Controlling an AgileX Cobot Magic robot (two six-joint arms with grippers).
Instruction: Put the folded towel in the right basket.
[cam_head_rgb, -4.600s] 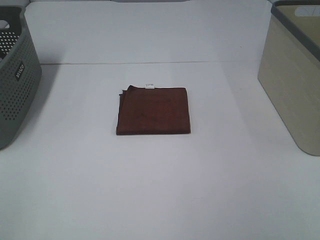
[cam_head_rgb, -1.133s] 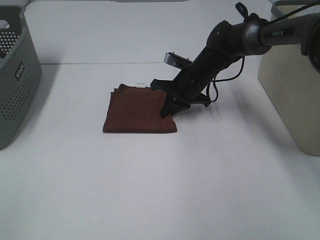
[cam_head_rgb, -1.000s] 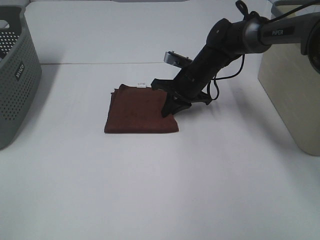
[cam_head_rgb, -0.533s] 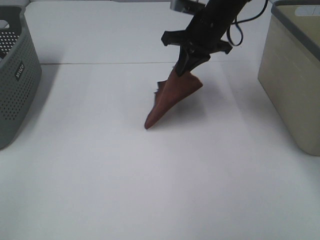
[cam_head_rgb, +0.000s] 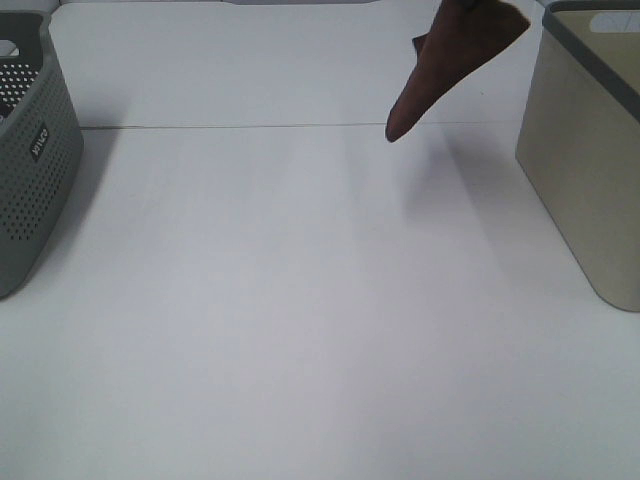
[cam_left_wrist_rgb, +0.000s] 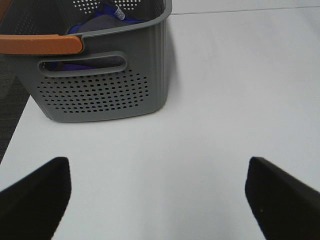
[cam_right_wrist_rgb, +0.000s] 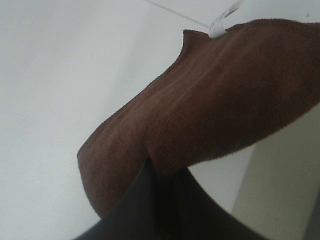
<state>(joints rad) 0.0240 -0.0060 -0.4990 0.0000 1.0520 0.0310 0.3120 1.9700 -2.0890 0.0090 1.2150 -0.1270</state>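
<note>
The folded brown towel (cam_head_rgb: 450, 60) hangs in the air at the top of the high view, just left of the beige right basket (cam_head_rgb: 585, 150). Its lower corner points down over the table. The right gripper is above the top edge of the high view. In the right wrist view the right gripper (cam_right_wrist_rgb: 162, 177) is shut on the towel (cam_right_wrist_rgb: 215, 115), which drapes out from its dark fingers (cam_right_wrist_rgb: 145, 205), with a white tag at the far corner. The left gripper (cam_left_wrist_rgb: 155, 200) is open and empty above the table near the grey left basket (cam_left_wrist_rgb: 100, 75).
The grey perforated left basket (cam_head_rgb: 30, 150) stands at the left edge and holds blue and grey cloth (cam_left_wrist_rgb: 100, 20). The white table (cam_head_rgb: 300, 320) lies between the baskets. A seam line (cam_head_rgb: 250, 127) crosses the table at the back.
The right gripper has lifted the towel off the table and carried it up and to the right, toward the beige basket. The arm has left the high view.
</note>
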